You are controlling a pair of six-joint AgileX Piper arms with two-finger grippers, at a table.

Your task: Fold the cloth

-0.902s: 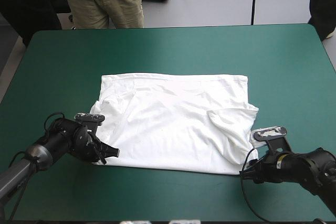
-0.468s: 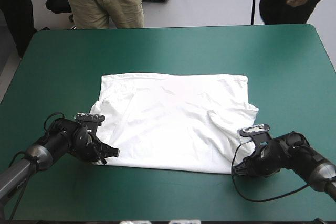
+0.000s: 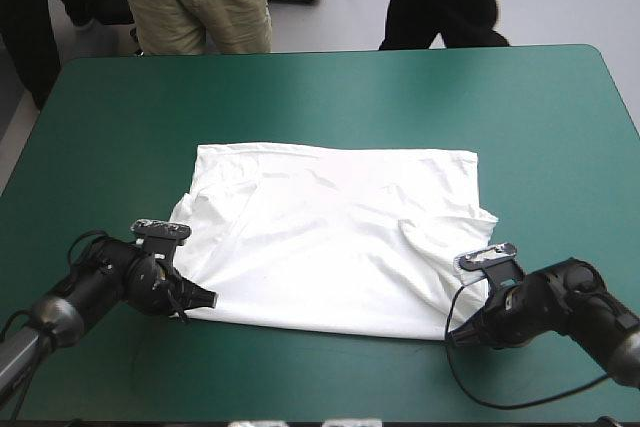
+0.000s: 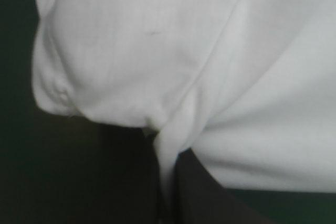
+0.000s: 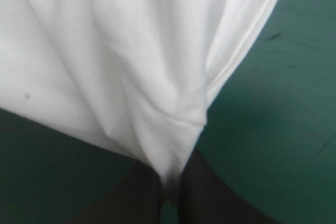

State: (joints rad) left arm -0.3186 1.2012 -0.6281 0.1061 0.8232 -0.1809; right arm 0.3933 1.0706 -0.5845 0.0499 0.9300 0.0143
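Now the T-shirt [image 3: 330, 237] lies spread flat in the middle of the bench [image 3: 300, 97]. The left claw [image 3: 203, 299] and right claw [image 3: 452, 335] each pinch a near corner. The first fold seems ready: both should lift evenly and carry the near edge toward the far edge.

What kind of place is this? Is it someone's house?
Probably a robot lab, not a home: the left gripper and right gripper each pinch a white T-shirt spread on a table with a teal-green cover.
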